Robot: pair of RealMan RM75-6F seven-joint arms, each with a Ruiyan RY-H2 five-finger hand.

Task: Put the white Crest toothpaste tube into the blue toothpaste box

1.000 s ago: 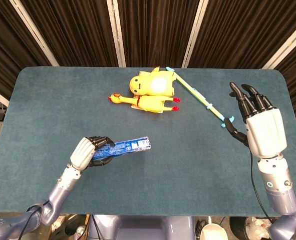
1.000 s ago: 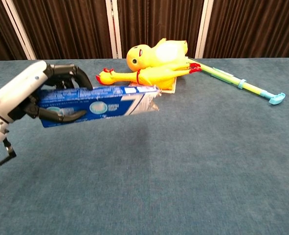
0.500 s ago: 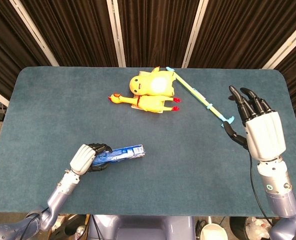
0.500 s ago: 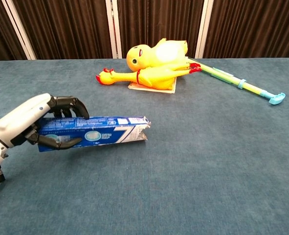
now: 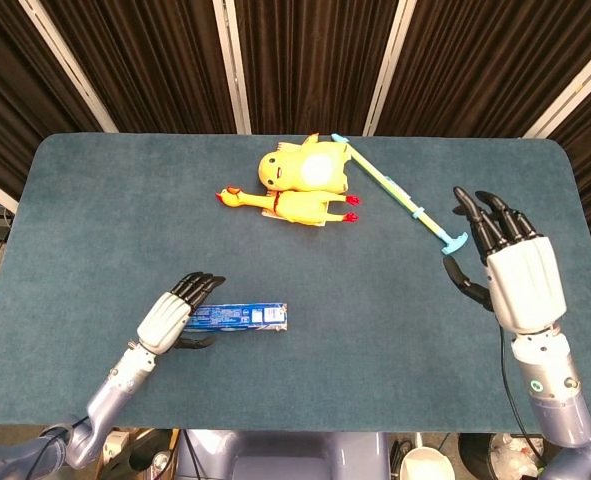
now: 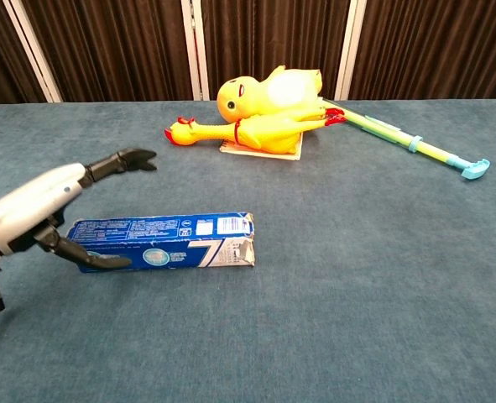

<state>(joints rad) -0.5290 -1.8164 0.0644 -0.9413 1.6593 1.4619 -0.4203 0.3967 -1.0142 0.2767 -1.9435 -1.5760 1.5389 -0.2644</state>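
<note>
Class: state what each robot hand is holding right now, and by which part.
Nothing. The left hand is open beside the blue toothpaste box, which lies on the table; the right hand is open and empty.

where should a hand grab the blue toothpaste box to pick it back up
Probably across the middle of the blue toothpaste box, coming from above. It lies flat on the table, long and narrow, so fingers can span its long side faces. Avoid the open right end, whose flaps look crumpled.

Box's down now — I lowered the blue toothpaste box (image 6: 164, 242) from mid-air and it lies flat on the table (image 5: 375, 320), open end to the right. My left hand (image 5: 170, 322) let go: fingers (image 6: 122, 161) spread above it, thumb alongside. My right hand (image 5: 510, 270) drifted a bit nearer me, away from the far edge.
</note>
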